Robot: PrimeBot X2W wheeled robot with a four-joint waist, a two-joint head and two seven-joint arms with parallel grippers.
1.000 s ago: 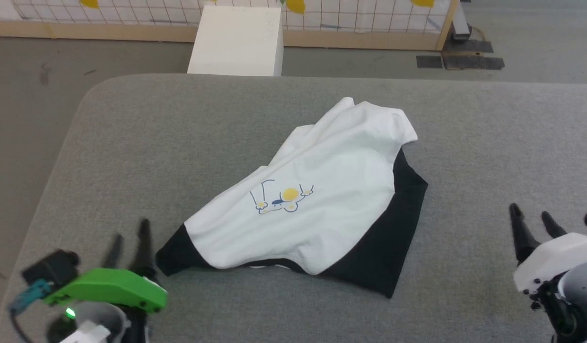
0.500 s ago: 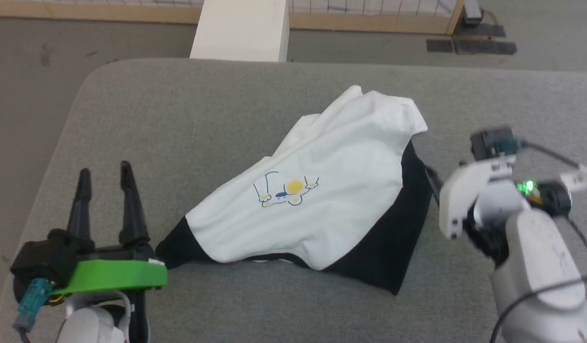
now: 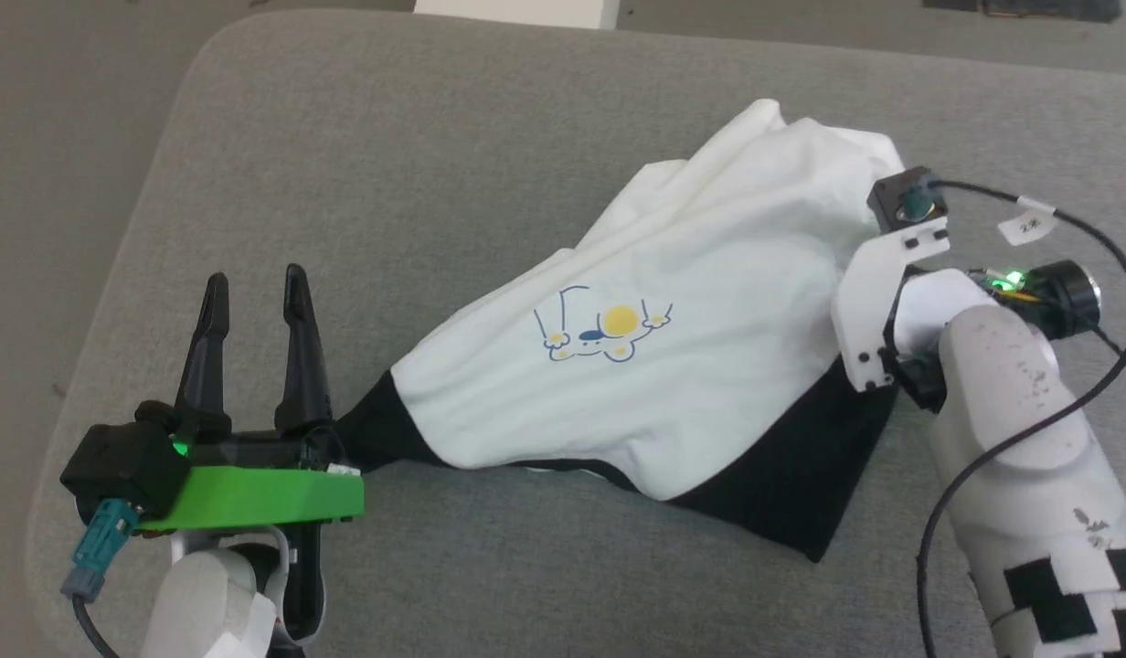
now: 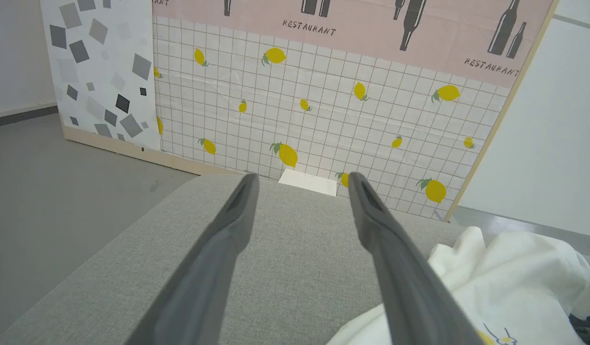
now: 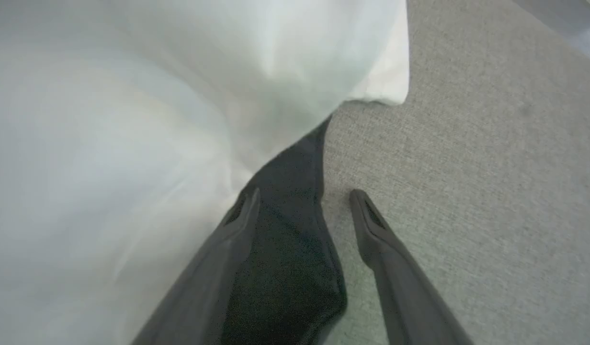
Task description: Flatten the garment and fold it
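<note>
Grey woven fabric covers the table (image 3: 435, 137), whose rounded corner shows at the upper left of the head view, with grey floor (image 3: 60, 137) beyond it. Past the far edge, the left wrist view shows a white box (image 4: 307, 182) against a wall panel (image 4: 323, 110) printed with lemons on a grid, under a pink band that reads "RESTAURANT".

On the table lies the garment (image 3: 691, 302), bunched and uneven, running from the lower left of the head view up to the right. Its white body faces up, with the cartoon print (image 3: 604, 334) near the middle. One black sleeve (image 3: 801, 475) spreads along its near right side, and a second black tip (image 3: 366, 439) pokes out at its left end.

The left jaws stand wide open and empty, their fingers (image 3: 298, 347) pointing up the head view over bare table, just beside that left black tip.

The right jaws are also spread wide, gripping nothing. In the right wrist view one finger (image 5: 218, 268) lies over the black sleeve and the other (image 5: 386, 263) over bare table, with the sleeve's edge between them. Whether they touch the cloth cannot be told. In the head view the right wrist (image 3: 878, 292) sits over the garment's right edge.
</note>
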